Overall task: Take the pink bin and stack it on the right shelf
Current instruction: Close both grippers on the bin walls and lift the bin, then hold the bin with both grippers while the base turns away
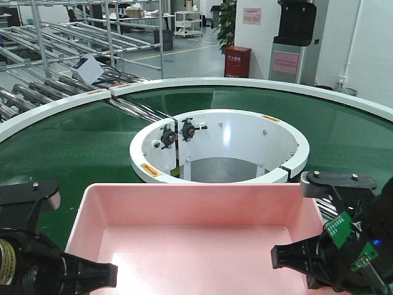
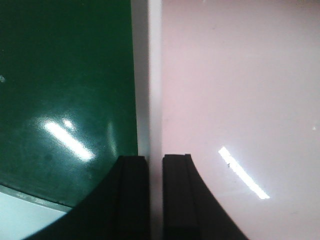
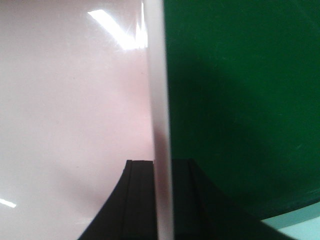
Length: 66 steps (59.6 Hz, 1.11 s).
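Observation:
The pink bin (image 1: 196, 233) fills the lower middle of the front view, over the green conveyor belt (image 1: 73, 141). My left gripper (image 1: 92, 273) is shut on the bin's left wall, one finger outside and one inside. In the left wrist view that gripper (image 2: 155, 165) pinches the pale rim (image 2: 150, 75), with the bin's inside (image 2: 240, 90) to the right. My right gripper (image 1: 295, 258) is shut on the bin's right wall. In the right wrist view the gripper (image 3: 162, 167) straddles the rim (image 3: 156, 75). The right shelf is out of view.
A white circular hub (image 1: 218, 144) sits in the middle of the curved belt, just beyond the bin. Grey roller racks (image 1: 55, 55) stand at the back left. A red cabinet (image 1: 237, 61) and a grey machine (image 1: 295, 40) stand behind the belt.

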Tool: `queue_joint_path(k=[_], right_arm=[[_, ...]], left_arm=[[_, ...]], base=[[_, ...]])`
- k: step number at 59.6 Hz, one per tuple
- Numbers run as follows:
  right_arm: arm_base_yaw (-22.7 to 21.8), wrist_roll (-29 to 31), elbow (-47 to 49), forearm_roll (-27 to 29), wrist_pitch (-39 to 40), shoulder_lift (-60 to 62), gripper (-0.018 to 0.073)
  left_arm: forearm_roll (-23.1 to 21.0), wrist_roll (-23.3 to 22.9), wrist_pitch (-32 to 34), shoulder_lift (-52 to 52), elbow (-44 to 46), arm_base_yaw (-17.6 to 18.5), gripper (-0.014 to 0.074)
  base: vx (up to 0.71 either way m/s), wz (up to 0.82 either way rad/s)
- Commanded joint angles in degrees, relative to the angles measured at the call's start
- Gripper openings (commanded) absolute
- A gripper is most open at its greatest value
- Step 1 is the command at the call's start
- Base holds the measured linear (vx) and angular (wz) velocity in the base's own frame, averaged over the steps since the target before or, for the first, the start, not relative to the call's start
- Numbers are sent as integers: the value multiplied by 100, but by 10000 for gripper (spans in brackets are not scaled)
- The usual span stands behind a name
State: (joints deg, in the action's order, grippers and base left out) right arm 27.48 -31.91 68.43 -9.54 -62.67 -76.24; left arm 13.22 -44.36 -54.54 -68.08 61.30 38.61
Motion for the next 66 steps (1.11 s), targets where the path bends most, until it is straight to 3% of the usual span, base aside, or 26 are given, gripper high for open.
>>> queue_joint_path(k=[1, 43, 66], right_arm=[[-65, -29, 145, -645, 22, 171, -3], [-65, -29, 145, -645, 22, 171, -3], [-65, -29, 145, -664, 2, 171, -3]], left_arm=[[340, -45, 166, 242, 169, -13, 125], [340, -45, 166, 242, 169, -13, 125], [338, -45, 166, 242, 169, -13, 125]], base=[[0, 0], [0, -1], [-6, -28]])
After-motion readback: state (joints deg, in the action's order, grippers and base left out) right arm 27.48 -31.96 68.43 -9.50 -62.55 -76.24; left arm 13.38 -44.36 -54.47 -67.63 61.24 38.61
